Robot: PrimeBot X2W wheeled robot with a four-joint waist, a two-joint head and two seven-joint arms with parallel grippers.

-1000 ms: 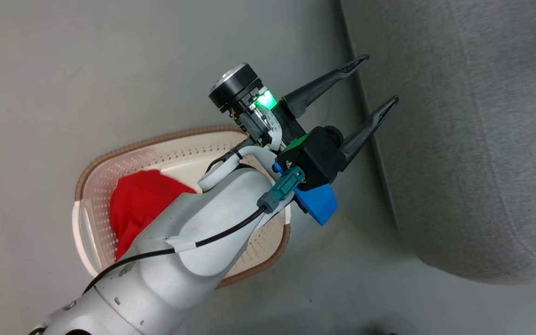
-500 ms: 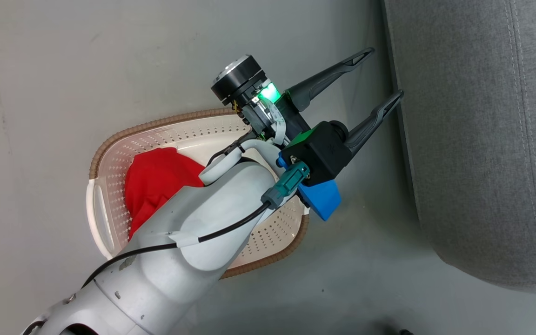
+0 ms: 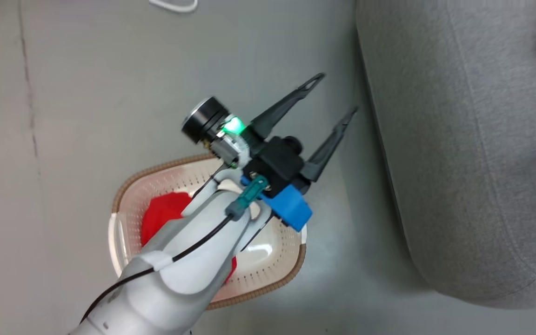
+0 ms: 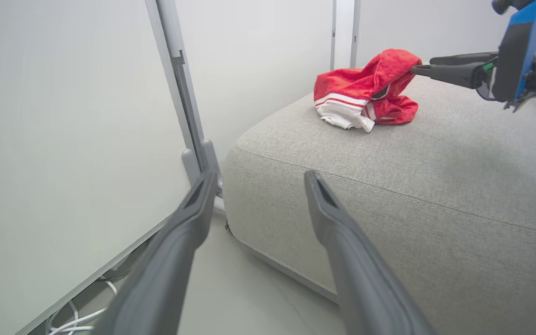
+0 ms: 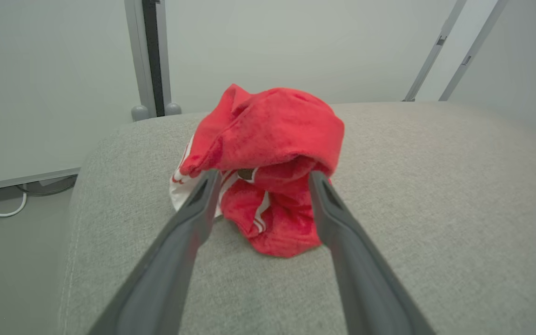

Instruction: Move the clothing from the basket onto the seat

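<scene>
Looks soft, light, limp: pinch raised fold of clothing (image 3: 161,216) in basket (image 3: 275,272) with spread, empty left gripper (image 3: 334,95); right gripper (image 5: 263,176) spread too.

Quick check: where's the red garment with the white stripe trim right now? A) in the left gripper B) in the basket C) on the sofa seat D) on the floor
C: the striped garment lies on the seat, with the right gripper open by it. Another red garment sits in the basket.
</scene>
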